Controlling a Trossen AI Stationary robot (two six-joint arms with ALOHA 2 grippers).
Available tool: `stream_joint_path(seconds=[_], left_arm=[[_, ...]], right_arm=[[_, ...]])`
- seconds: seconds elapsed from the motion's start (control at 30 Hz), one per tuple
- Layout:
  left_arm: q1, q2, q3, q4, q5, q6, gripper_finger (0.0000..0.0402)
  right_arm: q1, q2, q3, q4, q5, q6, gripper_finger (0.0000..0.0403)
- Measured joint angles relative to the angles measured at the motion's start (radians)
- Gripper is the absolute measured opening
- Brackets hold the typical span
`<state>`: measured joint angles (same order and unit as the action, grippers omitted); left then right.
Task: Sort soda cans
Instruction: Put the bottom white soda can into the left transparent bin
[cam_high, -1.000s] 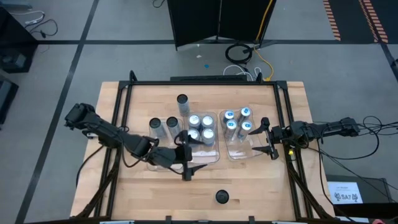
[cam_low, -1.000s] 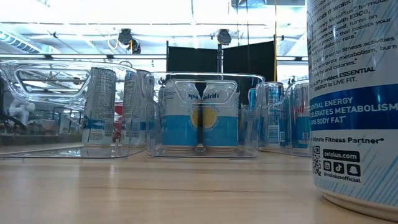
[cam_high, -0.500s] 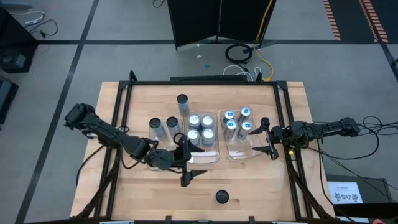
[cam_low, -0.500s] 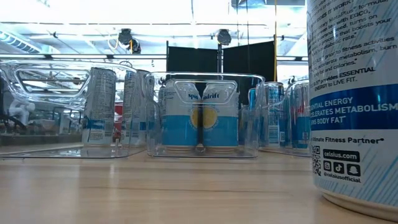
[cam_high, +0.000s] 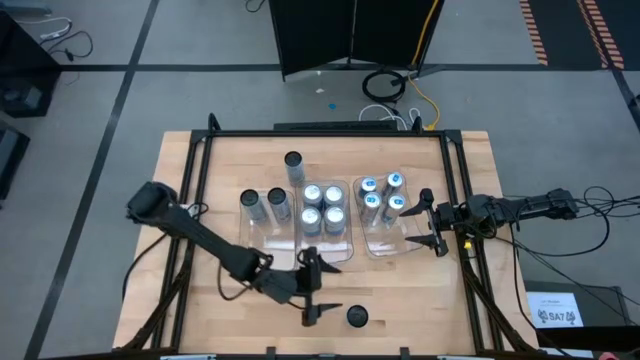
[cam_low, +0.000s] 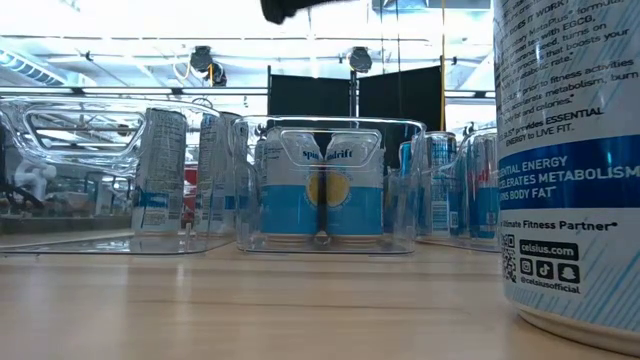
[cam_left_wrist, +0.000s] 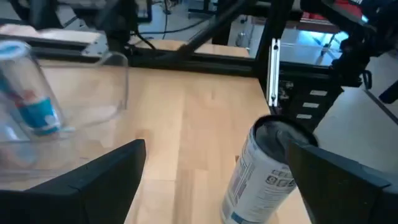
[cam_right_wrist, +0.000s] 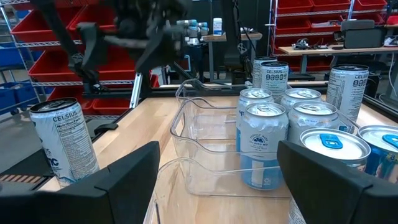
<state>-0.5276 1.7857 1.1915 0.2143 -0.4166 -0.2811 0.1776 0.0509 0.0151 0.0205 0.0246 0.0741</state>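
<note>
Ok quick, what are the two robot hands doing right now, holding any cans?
Left end effector: open, holding nothing, next to the lone dark-topped can near the table's front edge.
Right end effector: open, holding nothing, beside the right tray.

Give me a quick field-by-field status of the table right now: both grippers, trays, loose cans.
left gripper: open, empty, beside the lone dark-topped slim silver can at the table's near edge
right gripper: open, empty, at the right clear plastic tray
right tray: four blue-topped cans
middle clear tray: four silver-topped cans
left clear tray: two dark-topped cans
loose: one dark-topped can behind the trays
</note>
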Motion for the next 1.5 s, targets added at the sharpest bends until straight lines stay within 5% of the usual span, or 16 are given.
stream_joint_path(seconds=[0.4,0.87,1.5], left_arm=[[-0.025,0.207,0.001,0.271,0.0,-0.001,0.0393],[-0.057,0.21,0.001,0.276,0.073,-0.002,0.0393],[-0.064,0.21,0.001,0.305,0.038,-0.028,0.0393]], right_arm=[[0.0,0.0,0.0,0.003,0.001,0.0,0.0318],[0.0,0.0,0.0,0.004,0.001,0.0,0.0318],[0.0,0.0,0.0,0.005,0.0,0.0,0.0318]])
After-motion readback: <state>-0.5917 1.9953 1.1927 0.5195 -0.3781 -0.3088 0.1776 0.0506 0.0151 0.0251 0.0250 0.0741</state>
